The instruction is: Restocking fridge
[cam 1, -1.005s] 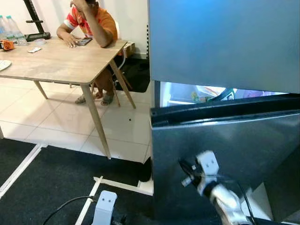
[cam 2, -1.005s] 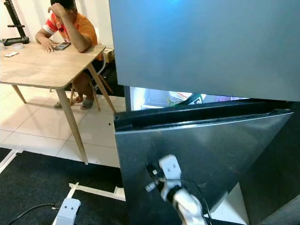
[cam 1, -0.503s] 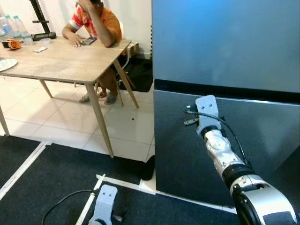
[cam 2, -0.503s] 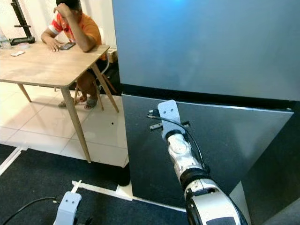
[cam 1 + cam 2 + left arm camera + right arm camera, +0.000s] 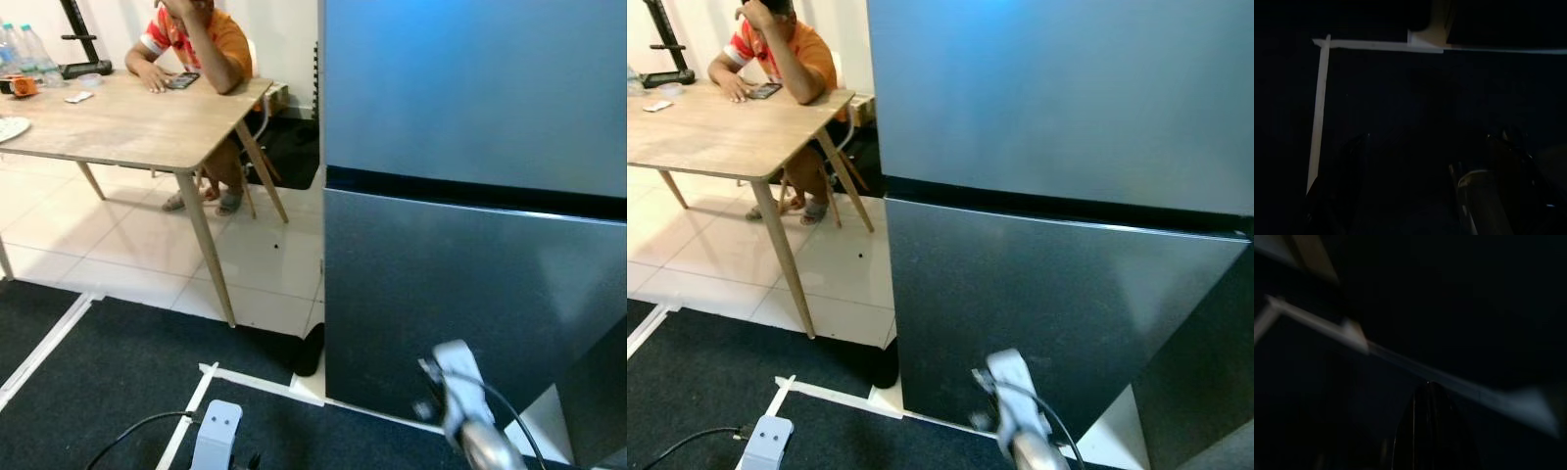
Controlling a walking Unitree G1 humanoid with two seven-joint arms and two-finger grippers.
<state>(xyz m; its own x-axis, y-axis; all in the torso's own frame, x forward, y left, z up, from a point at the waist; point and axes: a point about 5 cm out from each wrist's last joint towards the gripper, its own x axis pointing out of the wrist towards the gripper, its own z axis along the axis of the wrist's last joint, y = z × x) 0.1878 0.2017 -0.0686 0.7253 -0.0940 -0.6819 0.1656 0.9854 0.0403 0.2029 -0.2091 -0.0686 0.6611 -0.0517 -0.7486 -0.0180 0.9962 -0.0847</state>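
Fridge doors closed: confirm the seal and clear the arm

Fridge (image 5: 470, 147) stands directly ahead of the robot, filling the right of the head views. Both the upper door (image 5: 1058, 98) and the lower door (image 5: 1058, 313) sit flush with the cabinet, with only a dark seam between them, and no interior is visible. Judged from this, the closing step is at or near its end.

Right tool (image 5: 438, 387) hangs low in front of the lower door, near its bottom edge; blur hides whether it touches the panel, and I cannot tell whether its fingers are apart or together. Left arm hangs idle; its wrist view is dark, showing white floor tape (image 5: 1320, 103) on dark matting.

Procedure:
1. Check that the seam is even along its full width.
2. Draw the right arm straight back from the door, avoiding any sideways drag on the panel.
3. Keep the wrist cables clear of the fridge when stepping away.

A person (image 5: 196, 39) sits at the table (image 5: 118, 122), well apart.
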